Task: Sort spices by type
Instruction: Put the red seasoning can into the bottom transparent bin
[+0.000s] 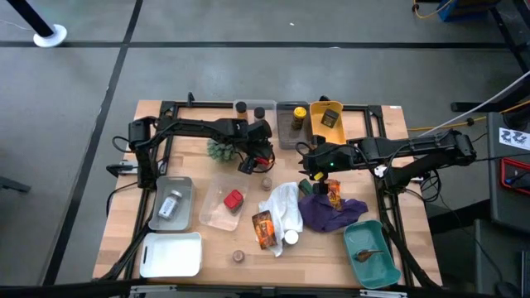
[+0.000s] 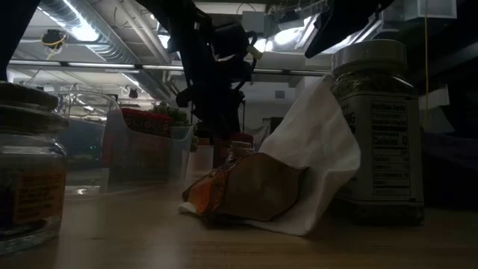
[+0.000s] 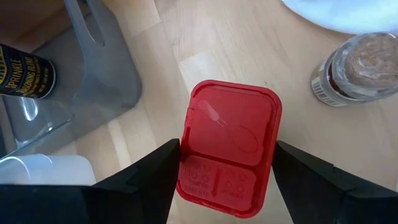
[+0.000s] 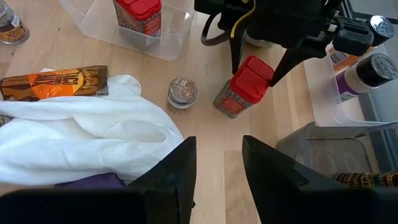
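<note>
Left gripper hides red tin base

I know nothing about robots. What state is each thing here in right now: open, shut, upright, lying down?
Left gripper: part open around a tin.
Red-lidded spice tin: lid shut, upright, not yet gripped.
Right gripper: open, empty.
Small clear glass jar: upright on the table.
Second red-lidded tin: upright in the clear plastic tray.
Orange-brown foil packet: lying flat.
White cloth: crumpled.
</note>
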